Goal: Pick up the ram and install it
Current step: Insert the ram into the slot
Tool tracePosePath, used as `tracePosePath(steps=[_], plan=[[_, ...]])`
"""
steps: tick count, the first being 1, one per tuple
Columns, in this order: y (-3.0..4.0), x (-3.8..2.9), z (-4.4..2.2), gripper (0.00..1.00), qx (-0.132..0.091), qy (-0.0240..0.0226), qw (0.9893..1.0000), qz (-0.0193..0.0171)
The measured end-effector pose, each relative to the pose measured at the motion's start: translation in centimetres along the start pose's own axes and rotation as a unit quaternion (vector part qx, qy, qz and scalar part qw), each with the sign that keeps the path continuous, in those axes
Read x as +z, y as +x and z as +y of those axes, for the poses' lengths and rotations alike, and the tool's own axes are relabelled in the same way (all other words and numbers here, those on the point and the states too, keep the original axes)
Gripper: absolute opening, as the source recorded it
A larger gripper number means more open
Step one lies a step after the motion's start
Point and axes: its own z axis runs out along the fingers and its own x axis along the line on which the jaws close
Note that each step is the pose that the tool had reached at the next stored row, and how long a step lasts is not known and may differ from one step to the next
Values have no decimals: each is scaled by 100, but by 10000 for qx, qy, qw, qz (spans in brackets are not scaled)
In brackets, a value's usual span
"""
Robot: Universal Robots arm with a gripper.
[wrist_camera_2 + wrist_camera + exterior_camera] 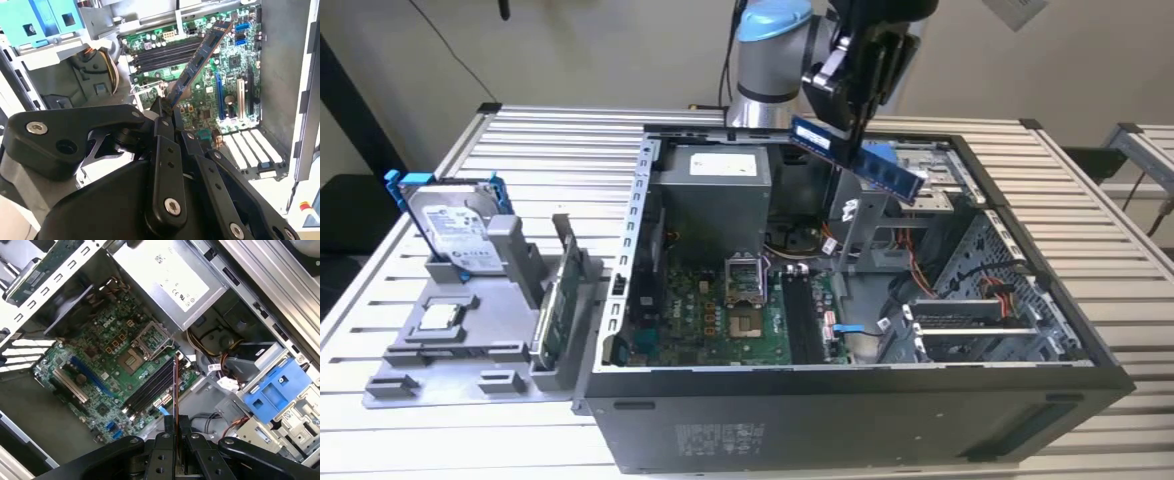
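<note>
- Black linkages of the tool lie closest in both wrist views, with the two fingers drawn together near the middle of the ram.
- Clamped this way, the tool holds the ram edge-on in the first wrist view, so it shows as a thin dark line pointing out from the fingers.
- In the exterior view the tool hangs over the open computer case, and the ram is tilted in the air above the case's far side, clear of the parts below.
- Beneath it lies the green motherboard, with its dark memory slots running side by side next to the processor socket.
- A grey power supply sits at the back of the case, and a blue bracket is near the cables.
- On the bench, at the exterior view's left, a grey fixture carries a hard drive in a blue frame and an upright green card.
</note>
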Motion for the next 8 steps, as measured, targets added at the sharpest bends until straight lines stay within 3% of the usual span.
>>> tracePosePath(steps=[8], plan=[[0,6,0,14,431,12,9991,3]])
